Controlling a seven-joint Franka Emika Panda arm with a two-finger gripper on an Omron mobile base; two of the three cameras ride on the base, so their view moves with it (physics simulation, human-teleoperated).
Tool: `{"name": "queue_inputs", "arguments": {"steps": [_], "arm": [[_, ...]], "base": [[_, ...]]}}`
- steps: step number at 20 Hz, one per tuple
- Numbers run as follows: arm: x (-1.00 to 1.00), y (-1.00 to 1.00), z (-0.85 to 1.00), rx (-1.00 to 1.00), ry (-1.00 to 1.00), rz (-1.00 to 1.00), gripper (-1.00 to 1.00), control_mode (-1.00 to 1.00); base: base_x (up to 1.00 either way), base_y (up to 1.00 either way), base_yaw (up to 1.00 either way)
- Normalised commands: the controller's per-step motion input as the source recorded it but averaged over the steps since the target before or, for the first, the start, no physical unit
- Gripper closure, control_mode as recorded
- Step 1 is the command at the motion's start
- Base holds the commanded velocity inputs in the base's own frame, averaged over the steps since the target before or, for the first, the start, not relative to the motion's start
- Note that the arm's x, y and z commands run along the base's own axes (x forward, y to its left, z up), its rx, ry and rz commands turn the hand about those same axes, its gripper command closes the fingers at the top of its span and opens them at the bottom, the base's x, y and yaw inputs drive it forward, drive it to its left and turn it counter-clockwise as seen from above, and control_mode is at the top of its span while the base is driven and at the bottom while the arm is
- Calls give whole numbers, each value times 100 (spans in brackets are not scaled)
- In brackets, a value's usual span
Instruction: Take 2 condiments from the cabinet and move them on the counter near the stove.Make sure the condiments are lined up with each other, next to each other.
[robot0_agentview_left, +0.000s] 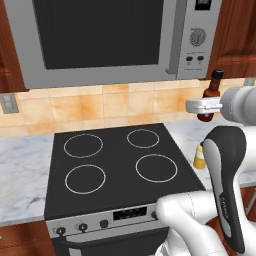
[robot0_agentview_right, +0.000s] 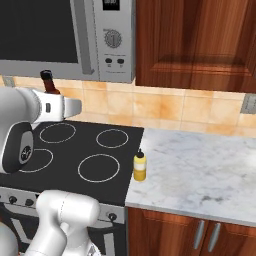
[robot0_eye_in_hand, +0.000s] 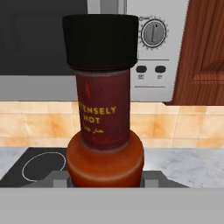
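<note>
Gripping the dark red-brown hot sauce bottle (robot0_agentview_left: 213, 95) by its lower body, the end effector (robot0_agentview_left: 204, 106) is showing in the left base view at about 3 o'clock, raised in the air over the right edge of the stove (robot0_agentview_left: 117, 167). The bottle is standing upright in the grasp, its dark cap reaching up toward the lower right corner of the steel microwave (robot0_agentview_left: 115, 40). The yellow squeeze bottle (robot0_agentview_left: 199, 156) is standing upright on the marbled desk (robot0_agentview_left: 25, 170), just beside the stove's right edge and below the held bottle, partly hidden by the arm.

Looking from the right base view, the end effector (robot0_agentview_right: 67, 108) is hanging at about 10 o'clock above the back left burners, clenched on the hot sauce bottle (robot0_agentview_right: 48, 82), of which the neck and cap are rising behind the white hand. The yellow squeeze bottle (robot0_agentview_right: 140, 166) is standing near the picture's centre, on the desk (robot0_agentview_right: 200, 170) right at the seam with the stove (robot0_agentview_right: 90, 155). The reddish-brown wall cabinet (robot0_agentview_right: 200, 40) is hanging at 1 o'clock with its door closed.

In the hand view, the hot sauce bottle (robot0_eye_in_hand: 104, 113) is standing upright in the centre, its label reading "intensely hot", with the microwave (robot0_eye_in_hand: 162, 48) behind it and a burner ring of the stove (robot0_eye_in_hand: 43, 166) at 8 o'clock. The fingertips are sitting against the bottle's bulging base.
</note>
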Motion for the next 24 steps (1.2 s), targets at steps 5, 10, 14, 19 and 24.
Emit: {"name": "queue_inputs", "arguments": {"steps": [5,10,14,19,24], "arm": [[0,0,0,0,0,0,100,100],[0,0,0,0,0,0,100,100],[-32,-38,-10,0,0,8,100,-100],[-28,-56,-26,0,0,15,100,-100],[-5,-59,-27,0,0,15,100,-100]], "base": [[10,-1,0],[-7,-6,1],[-6,-7,2],[0,0,0],[0,0,0]]}}
